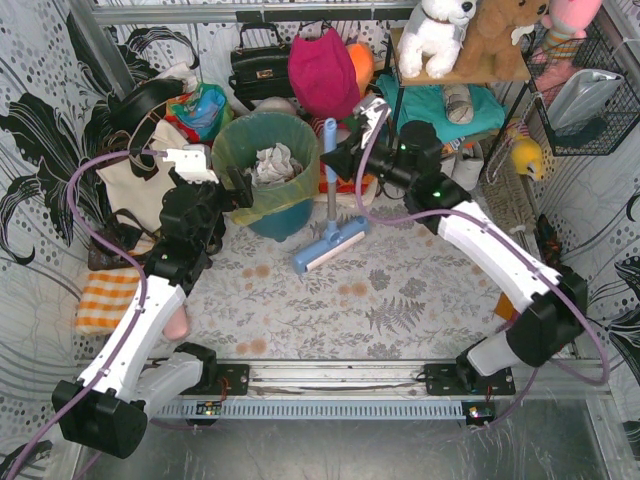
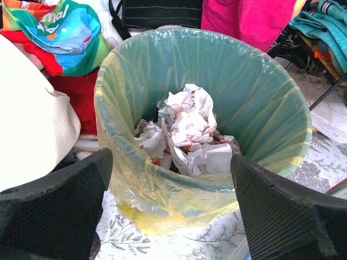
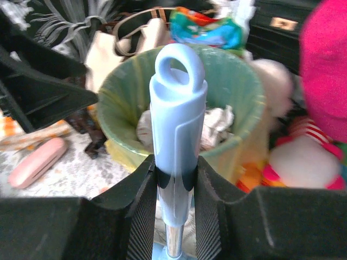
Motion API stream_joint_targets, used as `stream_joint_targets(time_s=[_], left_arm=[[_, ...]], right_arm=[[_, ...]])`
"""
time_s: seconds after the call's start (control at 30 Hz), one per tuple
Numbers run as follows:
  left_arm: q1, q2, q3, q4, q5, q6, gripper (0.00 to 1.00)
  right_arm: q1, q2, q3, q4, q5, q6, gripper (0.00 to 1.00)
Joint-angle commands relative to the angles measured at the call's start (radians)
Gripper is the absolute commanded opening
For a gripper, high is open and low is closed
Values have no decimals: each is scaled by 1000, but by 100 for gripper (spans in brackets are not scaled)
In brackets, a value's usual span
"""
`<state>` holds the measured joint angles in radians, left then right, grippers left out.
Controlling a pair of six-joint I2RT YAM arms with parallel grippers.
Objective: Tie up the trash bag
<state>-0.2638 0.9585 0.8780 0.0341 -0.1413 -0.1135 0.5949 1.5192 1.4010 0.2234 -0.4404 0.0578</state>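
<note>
Right wrist view: my right gripper (image 3: 174, 184) is clenched on the light-blue handle (image 3: 178, 108). My left gripper (image 2: 168, 181) gapes empty beside the trash bag (image 2: 162, 197), lining the bin (image 1: 277, 222) near the far edge of the table (image 1: 420, 300).

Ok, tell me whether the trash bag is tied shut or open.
Open, untied. The trash bag lies spread wide, its mouth folded over the bin rim, crumpled paper showing inside.

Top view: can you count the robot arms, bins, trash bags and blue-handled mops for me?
Robot arms: 2 (left arm, right arm)
Bin: 1
Trash bag: 1
Mop: 1
Total: 5
</note>
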Motion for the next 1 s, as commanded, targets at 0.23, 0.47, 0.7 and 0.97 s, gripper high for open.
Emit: stream_joint_targets(time_s=[0.23,0.47,0.7,0.97], left_arm=[[22,-15,-9,70,30,-13,98],[24,-32,-16,74,19,-8,98],[24,-48,-25,83,16,-5,98],[24,-59,-33,92,7,-9,98]], right_arm=[[-281,-254,-78,-157,341,17,0],[-516,-219,-15,-166,286,-18,0],[-639,-93,114,-157,213,-115,0],[-682,12,128,-72,138,-211,0]])
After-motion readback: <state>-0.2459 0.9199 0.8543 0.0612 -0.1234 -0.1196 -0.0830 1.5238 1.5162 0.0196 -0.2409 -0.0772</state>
